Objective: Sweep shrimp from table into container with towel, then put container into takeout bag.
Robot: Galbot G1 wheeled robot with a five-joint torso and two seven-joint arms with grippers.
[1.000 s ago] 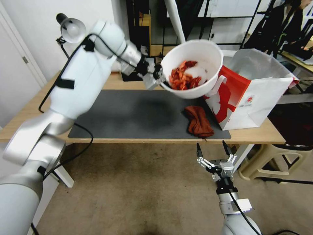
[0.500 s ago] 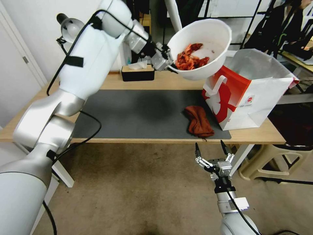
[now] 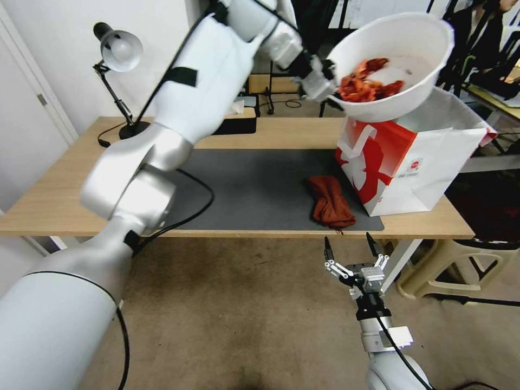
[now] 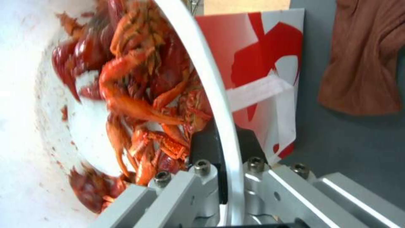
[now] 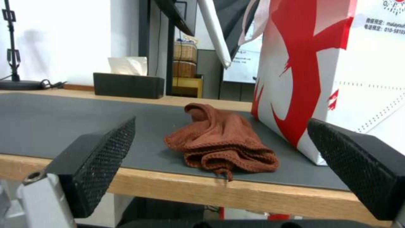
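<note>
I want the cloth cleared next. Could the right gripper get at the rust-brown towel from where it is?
Probably yes: the open right gripper faces the rust-brown towel at the table's near edge, nothing between.

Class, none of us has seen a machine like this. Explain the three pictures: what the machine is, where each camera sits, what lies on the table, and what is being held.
This is a wheeled robot with two arms ending in grippers. The wide picture comes from a camera on its head, looking down at the table. The other two come from cameras on its wrists.

The left gripper is shut on the rim of a white bowl of red shrimp, held in the air above the open red and white bag. The left wrist view shows that grip close up.

On the table's grey mat lies a brown towel; the bag stands beside it. A lamp and a black tissue box sit at the back.

The right gripper waits open, just in front of the table's edge.
</note>
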